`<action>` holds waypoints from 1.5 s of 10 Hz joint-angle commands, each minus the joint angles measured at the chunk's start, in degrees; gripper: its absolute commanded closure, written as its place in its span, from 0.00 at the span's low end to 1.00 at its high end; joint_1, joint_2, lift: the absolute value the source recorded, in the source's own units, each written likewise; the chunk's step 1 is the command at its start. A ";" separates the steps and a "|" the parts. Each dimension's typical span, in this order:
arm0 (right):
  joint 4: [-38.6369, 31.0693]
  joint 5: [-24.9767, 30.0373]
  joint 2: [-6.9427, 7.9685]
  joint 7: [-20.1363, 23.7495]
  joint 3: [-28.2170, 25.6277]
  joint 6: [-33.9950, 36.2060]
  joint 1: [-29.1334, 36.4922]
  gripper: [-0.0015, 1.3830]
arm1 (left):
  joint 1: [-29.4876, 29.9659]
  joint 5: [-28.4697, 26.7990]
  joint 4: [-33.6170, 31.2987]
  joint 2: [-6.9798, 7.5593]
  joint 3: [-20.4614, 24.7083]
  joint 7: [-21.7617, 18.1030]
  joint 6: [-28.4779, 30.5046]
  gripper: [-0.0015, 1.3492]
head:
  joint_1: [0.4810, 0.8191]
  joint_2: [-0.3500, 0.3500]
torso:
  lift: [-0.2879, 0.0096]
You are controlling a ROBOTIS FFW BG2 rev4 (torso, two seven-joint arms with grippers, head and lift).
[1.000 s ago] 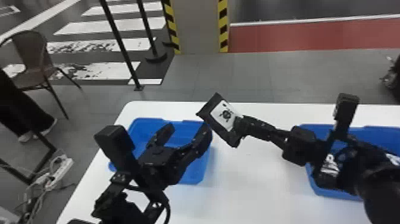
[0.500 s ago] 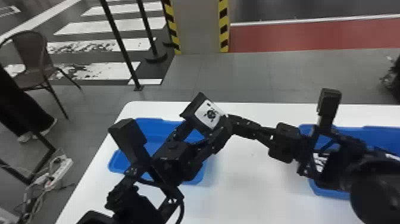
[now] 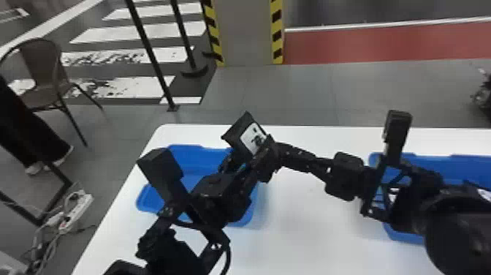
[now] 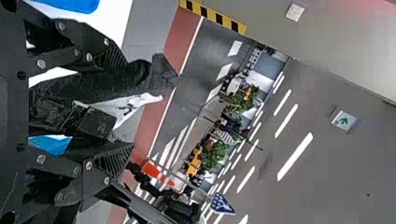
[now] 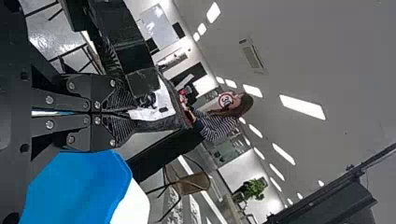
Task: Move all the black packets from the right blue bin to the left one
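Observation:
In the head view, a black packet with a white label [image 3: 252, 139] is held up over the right side of the left blue bin [image 3: 193, 161]. My right gripper [image 3: 271, 151] comes in from the right, shut on it. My left gripper [image 3: 240, 166] stands open beneath and around the packet. In the left wrist view, the packet [image 4: 135, 77] lies between the spread fingers of my left gripper [image 4: 123, 107]. The right wrist view has my right gripper [image 5: 128, 113] closed on the packet's edge [image 5: 163, 100]. Behind the right arm is the right blue bin [image 3: 445, 168].
The white table [image 3: 310, 226] carries both bins, with a wide gap between them. White-labelled packets [image 3: 484, 193] partly show in the right bin beside the right arm. Both forearms reach over the table, their ends close together above the left bin.
The right gripper has carried the packet leftward. The left gripper has moved right and up, from apart from the packet to around its lower part.

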 commanded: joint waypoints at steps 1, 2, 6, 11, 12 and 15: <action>0.07 -0.01 0.01 0.01 0.00 -0.01 0.09 0.81 | 0.38 -0.21 0.78 -0.40 -0.11 0.16 -2.14 0.90 | 0.63 0.81 | 0.60; 0.49 -0.18 0.01 0.01 0.00 -0.29 0.09 0.81 | 0.52 -0.21 0.78 -0.40 -0.29 0.25 -2.57 0.90 | 0.63 0.82 | 0.60; 2.74 -2.47 0.10 -0.08 -0.17 -3.24 0.65 0.37 | 0.94 0.49 2.04 -0.49 -1.08 0.69 -6.50 0.90 | 0.63 0.81 | 0.60; -0.92 0.34 0.10 -2.01 -5.89 -4.79 6.00 0.08 | -2.57 -10.14 17.79 -1.10 2.17 4.64 -23.66 0.90 | 0.63 0.82 | 0.60; -1.20 0.34 0.10 -2.01 -5.97 -4.79 6.14 0.08 | -4.40 -16.65 24.26 -1.28 3.75 5.52 -28.44 0.90 | 0.63 0.85 | 0.60; -1.34 0.52 0.10 -2.01 -6.59 -4.79 6.28 0.08 | -10.45 -30.09 41.14 -1.72 7.09 8.77 -39.97 0.77 | 0.63 0.94 | 0.60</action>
